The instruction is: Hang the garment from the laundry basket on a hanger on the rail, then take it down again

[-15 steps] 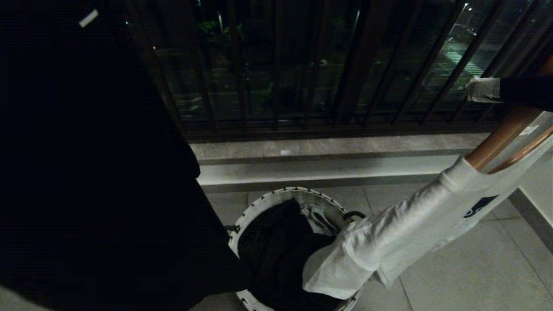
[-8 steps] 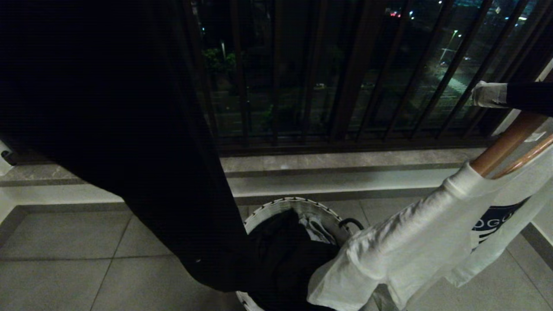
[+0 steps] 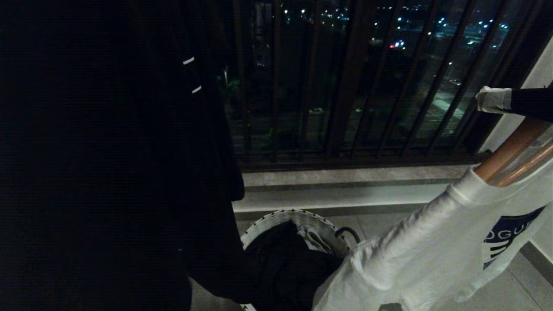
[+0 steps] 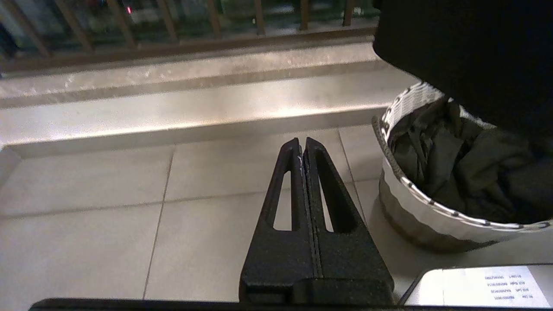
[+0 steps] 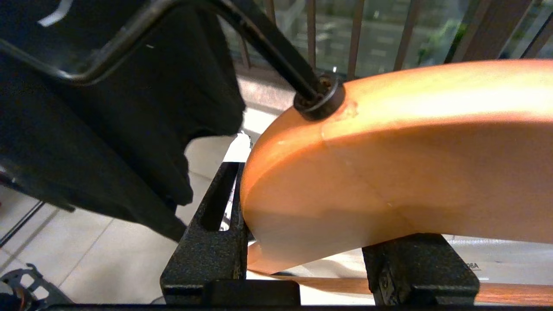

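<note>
A dark hanging garment (image 3: 108, 172) fills the left. The left gripper (image 4: 302, 149), jaws pressed together and empty, hangs above the tiled floor (image 4: 108, 207) beside the laundry basket (image 3: 302, 218), which holds dark clothing (image 4: 466, 168). At right, the right gripper (image 5: 302, 242) clamps a wooden hanger (image 5: 410, 164), jaws partly open around it; a white shirt (image 3: 432, 259) drapes from it beside the basket.

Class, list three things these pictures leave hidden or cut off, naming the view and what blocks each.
1. The rail: in no view; whether the hanger's hook is on it cannot be told.
2. The laundry basket: head view, its contents partly covered by the hanging black garment and the white shirt.
3. The wooden hanger: right wrist view, cut off at the edge beyond the right gripper.
</note>
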Robot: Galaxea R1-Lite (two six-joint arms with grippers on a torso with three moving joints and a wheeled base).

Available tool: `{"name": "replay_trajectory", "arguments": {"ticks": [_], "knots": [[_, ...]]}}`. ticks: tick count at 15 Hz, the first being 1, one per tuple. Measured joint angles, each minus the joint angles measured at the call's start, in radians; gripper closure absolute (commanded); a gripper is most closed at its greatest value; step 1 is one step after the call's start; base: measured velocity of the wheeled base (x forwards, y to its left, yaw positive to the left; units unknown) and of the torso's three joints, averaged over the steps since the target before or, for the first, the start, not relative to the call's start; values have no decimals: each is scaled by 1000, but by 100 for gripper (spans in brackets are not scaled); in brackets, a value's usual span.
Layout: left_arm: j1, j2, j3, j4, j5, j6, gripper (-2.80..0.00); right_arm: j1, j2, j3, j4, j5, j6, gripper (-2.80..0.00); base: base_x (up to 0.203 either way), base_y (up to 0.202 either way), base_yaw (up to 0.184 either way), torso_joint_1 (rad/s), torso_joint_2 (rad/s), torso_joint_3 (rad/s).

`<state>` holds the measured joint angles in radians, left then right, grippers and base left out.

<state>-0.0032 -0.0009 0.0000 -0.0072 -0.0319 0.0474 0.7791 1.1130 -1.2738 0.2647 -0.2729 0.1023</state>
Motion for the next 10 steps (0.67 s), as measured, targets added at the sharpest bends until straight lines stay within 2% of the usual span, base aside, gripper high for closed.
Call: {"name": "replay_trajectory", "arguments": {"ticks": [4,10], "knots": [[-1,0,0,0,0,0,0,0,-2,0,0,0,0,0,0,0,0,5,1,193],[-1,0,0,0,0,-1,0,-1,-10,14,1,0,-1,0,0,0,0,1,3,30]]}}
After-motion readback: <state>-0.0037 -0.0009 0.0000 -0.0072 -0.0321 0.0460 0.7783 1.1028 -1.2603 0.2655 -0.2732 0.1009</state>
